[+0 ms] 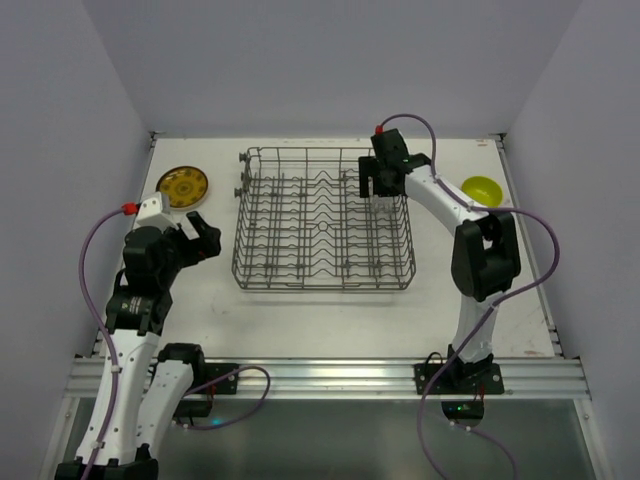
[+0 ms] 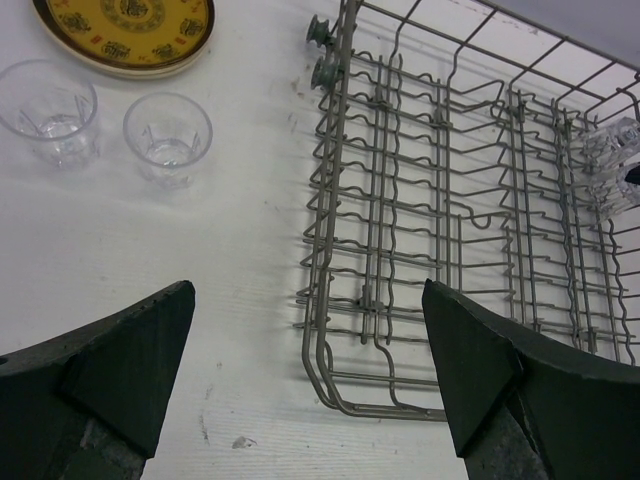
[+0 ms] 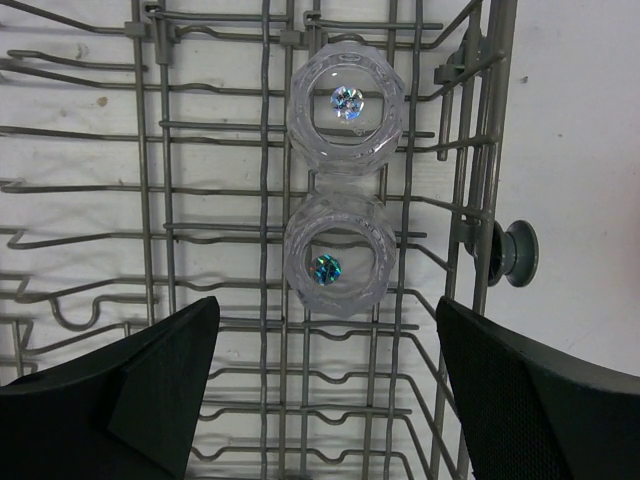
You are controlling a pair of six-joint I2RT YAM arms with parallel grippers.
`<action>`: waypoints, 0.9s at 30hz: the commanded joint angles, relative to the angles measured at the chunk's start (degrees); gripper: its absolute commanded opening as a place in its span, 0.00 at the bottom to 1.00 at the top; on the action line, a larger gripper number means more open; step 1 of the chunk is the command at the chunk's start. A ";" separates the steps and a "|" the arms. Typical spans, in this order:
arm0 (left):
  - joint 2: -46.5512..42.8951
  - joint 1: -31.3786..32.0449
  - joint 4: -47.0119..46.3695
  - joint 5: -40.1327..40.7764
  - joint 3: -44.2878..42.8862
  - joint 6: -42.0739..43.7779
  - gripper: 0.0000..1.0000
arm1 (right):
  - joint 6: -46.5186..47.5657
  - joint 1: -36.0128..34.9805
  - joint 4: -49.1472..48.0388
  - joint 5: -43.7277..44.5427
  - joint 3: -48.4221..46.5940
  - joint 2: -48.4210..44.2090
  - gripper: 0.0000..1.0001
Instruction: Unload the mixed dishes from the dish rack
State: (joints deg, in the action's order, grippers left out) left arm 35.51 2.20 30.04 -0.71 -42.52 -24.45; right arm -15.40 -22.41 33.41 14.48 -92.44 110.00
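The grey wire dish rack (image 1: 320, 215) stands mid-table. Two clear glasses (image 3: 345, 105) (image 3: 338, 260) stand in its far right corner, one behind the other. My right gripper (image 1: 375, 190) hovers above them, open and empty (image 3: 325, 390), the nearer glass just ahead of its fingers. My left gripper (image 1: 205, 240) is open and empty (image 2: 310, 390) over the table by the rack's left near corner (image 2: 340, 390). A brown-and-yellow plate (image 1: 183, 186) (image 2: 125, 30) and two clear glasses (image 2: 48, 108) (image 2: 167, 137) stand on the table left of the rack. The yellow-green bowl (image 1: 481, 188) sits right of the rack. No orange bowls show.
The rack has small grey wheels on its side (image 3: 515, 250) (image 2: 322, 72). White walls close in the table at the back and both sides. A metal rail (image 1: 330, 378) runs along the near edge.
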 commanded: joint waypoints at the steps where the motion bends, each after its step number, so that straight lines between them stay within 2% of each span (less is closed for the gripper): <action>1: 0.26 0.53 -2.62 -0.43 -0.10 0.54 1.00 | 1.33 1.05 1.75 1.34 -3.27 2.23 0.90; 9: 0.96 0.53 -2.45 -0.17 -0.02 0.54 1.00 | 2.30 1.14 2.45 -0.68 -5.46 5.75 0.84; 27: 0.97 0.53 -2.80 -0.61 0.25 0.54 1.00 | 1.95 1.23 2.80 2.92 -8.02 9.01 0.72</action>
State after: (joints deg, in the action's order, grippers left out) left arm 36.60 2.39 29.78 -0.84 -42.48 -24.45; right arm -13.85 -21.34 36.12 15.49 -98.48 119.63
